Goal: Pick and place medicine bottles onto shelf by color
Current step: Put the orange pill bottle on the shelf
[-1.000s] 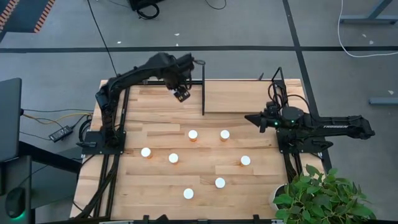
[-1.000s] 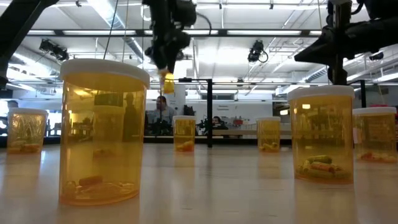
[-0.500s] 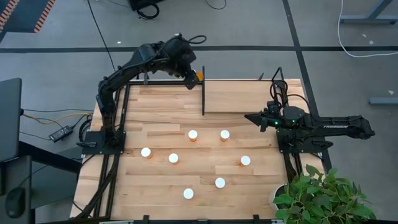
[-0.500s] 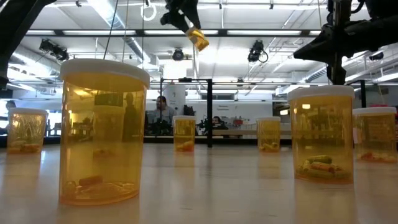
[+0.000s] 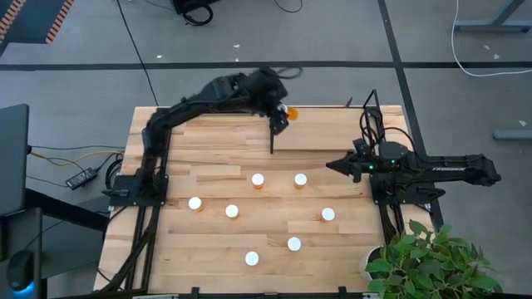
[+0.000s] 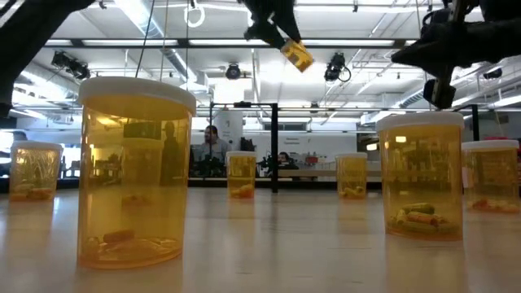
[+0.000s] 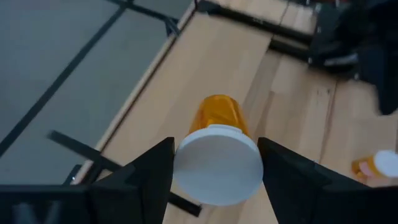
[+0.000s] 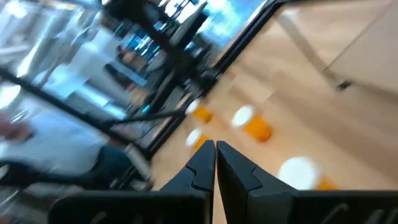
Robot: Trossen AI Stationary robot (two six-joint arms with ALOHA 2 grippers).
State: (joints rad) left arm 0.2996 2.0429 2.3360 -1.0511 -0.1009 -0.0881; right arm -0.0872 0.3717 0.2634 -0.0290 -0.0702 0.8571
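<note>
High view: planked tabletop on grey floor; seven white-capped medicine bottles stand on it, an eighth is clamped in the left gripper above the plywood shelf. Right gripper clenched, empty, beside the shelf. Low view: lit workshop, people seated behind. Left wrist view: fingers clasp the cap.

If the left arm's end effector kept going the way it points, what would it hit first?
Probably the shelf: the left end effector, holding a medicine bottle, points down at its pale panel. Depth is unclear.
</note>
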